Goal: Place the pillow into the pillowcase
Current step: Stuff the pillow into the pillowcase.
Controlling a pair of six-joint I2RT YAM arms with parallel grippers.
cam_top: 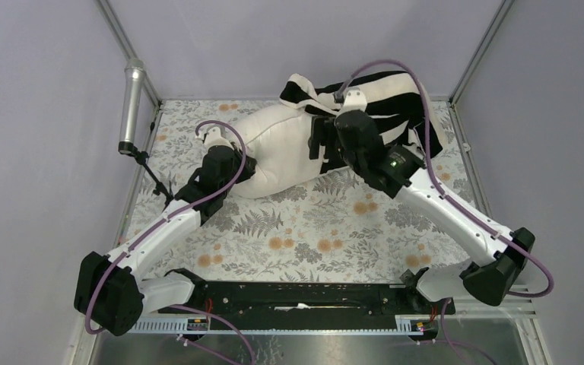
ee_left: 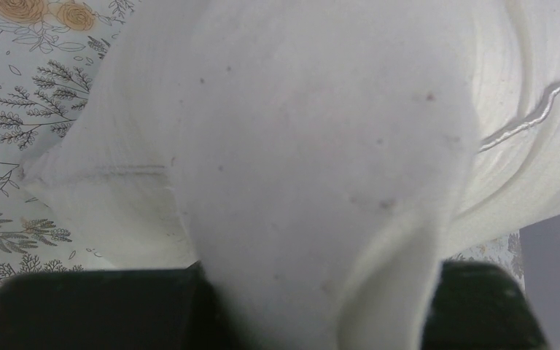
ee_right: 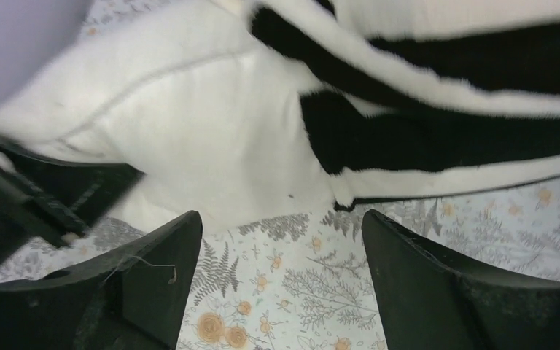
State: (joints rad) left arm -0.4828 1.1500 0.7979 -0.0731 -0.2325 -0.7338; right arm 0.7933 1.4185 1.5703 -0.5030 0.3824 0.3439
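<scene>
Left gripper (ee_left: 319, 292) pinches the pillow (ee_left: 299, 131); right gripper (ee_right: 282, 248) gapes

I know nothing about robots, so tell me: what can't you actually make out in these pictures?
1. Whether any of the pillow is inside the pillowcase: top view, the right arm covers where they meet.
2. The fingertips of the left end effector: left wrist view, bunched pillow fabric buries them.
3. Most of the pillowcase: right wrist view, cut off by the top and right edges.
</scene>
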